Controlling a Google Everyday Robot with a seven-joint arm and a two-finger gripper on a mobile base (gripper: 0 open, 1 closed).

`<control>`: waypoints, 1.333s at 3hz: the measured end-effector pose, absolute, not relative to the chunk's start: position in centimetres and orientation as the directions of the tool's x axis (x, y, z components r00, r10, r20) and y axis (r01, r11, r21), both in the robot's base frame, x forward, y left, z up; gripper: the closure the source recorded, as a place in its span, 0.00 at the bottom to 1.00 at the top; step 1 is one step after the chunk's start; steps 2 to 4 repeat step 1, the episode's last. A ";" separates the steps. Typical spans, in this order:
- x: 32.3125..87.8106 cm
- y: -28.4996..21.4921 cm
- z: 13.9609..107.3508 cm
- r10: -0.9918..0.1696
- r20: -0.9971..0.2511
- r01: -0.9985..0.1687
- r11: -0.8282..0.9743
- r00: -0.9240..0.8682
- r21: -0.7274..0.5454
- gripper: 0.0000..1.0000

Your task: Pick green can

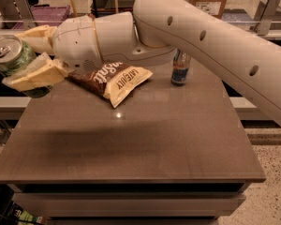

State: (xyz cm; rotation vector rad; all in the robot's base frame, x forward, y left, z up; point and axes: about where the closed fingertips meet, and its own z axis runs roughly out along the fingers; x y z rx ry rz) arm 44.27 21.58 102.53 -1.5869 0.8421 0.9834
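Claw [25, 62]: far left, clamped around green can [10, 54].
Green can: airborne, beside left edge of table [131, 149].
Handling: likely light, thin-walled (dents easily), slick; grip mid-body.

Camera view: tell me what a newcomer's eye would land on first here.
The big white robot arm sweeps in from the right across the upper part of the view. At far left, past the table's edge, its gripper clamps the green can in the air. Behind on the tabletop lie a brown-and-cream chip bag and, to its right, an upright slim blue-and-silver can.
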 end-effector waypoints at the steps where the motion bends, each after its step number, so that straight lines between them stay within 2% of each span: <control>1: 44.3 21.6 102.5 -0.038 -0.908 -0.891 -0.213 0.417 -0.400 1.00; 4: 44.3 21.6 102.5 -0.038 -0.908 -0.891 -0.213 0.417 -0.400 1.00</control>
